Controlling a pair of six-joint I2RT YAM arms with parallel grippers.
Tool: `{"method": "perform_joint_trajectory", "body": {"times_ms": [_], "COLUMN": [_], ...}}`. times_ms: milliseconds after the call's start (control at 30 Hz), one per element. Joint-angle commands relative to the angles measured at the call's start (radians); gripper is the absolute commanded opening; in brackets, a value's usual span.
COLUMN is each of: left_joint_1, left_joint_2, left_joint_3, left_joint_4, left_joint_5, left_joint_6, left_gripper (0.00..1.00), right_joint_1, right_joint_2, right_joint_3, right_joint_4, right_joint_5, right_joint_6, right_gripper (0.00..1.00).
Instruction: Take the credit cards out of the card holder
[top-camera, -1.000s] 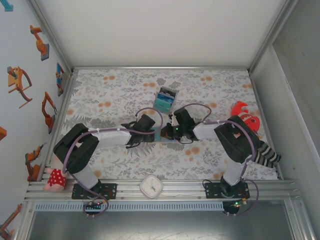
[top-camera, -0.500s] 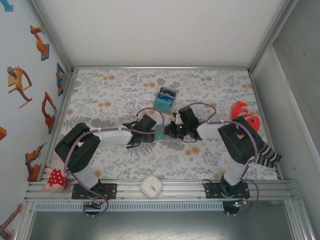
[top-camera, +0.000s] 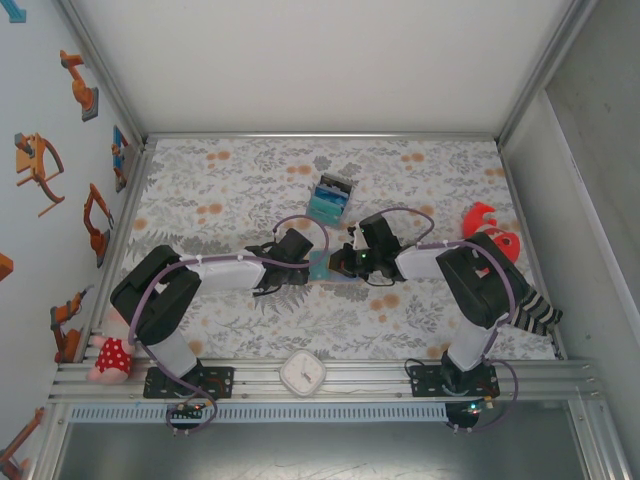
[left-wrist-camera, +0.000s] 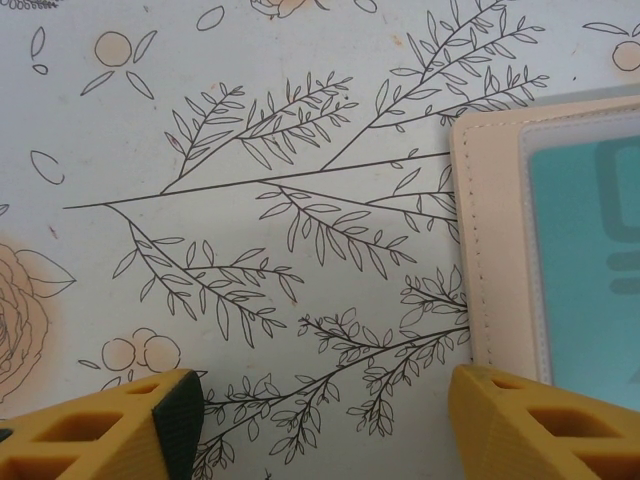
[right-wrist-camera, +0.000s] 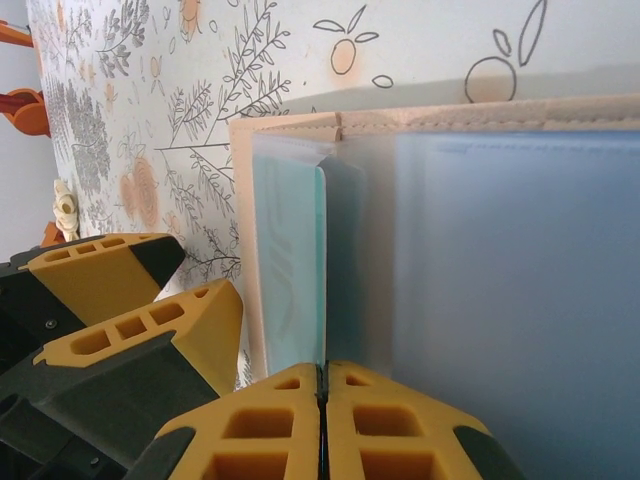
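The tan card holder (top-camera: 322, 266) lies open on the floral cloth between my two grippers. In the right wrist view its beige edge (right-wrist-camera: 243, 230) frames clear pockets, and a thin teal credit card (right-wrist-camera: 290, 270) stands up out of it. My right gripper (right-wrist-camera: 320, 400) is shut on that card's near edge. My left gripper (left-wrist-camera: 320, 425) is open, low over the cloth, and its right finger (left-wrist-camera: 540, 420) overlaps the holder's stitched left border (left-wrist-camera: 480, 230). The same teal card (left-wrist-camera: 590, 250) shows behind the holder's clear window. From above, the left gripper (top-camera: 305, 262) and right gripper (top-camera: 338, 263) almost meet.
A teal-and-black block (top-camera: 332, 197) stands behind the grippers. A white round clock (top-camera: 302, 372) sits on the front rail. A red toy (top-camera: 488, 228) and a striped sock (top-camera: 535, 310) lie at the right, and a red spotted item (top-camera: 110, 360) at the front left.
My right arm has drawn back slightly to the right with the card pinched. The left arm has barely moved.
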Motion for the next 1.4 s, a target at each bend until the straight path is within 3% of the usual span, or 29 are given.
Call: {"method": "perform_joint_trajectory", "body": {"times_ms": [0,333,767,1367], "left_joint_1": [-0.003,-0.004,0.003,0.035], "left_joint_2": [0.032,0.006,0.022,0.115], "left_joint_3": [-0.003,0.016,0.098,0.095], "left_joint_4": [-0.08,-0.07,-0.01,-0.096], "left_joint_5": [0.021,0.033,0.085,0.085], "left_joint_6": [-0.002,0.004,0.044,0.046], "left_gripper": [0.66,0.66,0.77,0.71], "right_joint_1": [-0.012,-0.019,-0.019,-0.041], "right_joint_2": [-0.018,0.005,0.01,-0.01], "right_joint_3": [-0.019,-0.026,-0.025,-0.057], "right_joint_4": [0.016,0.026,0.033,0.042], "right_joint_5": [-0.001,-0.01,-0.02,-0.016], "right_joint_6": [0.002,0.001,0.006,0.008], "right_gripper": [0.07,0.03,0.04,0.05]}}
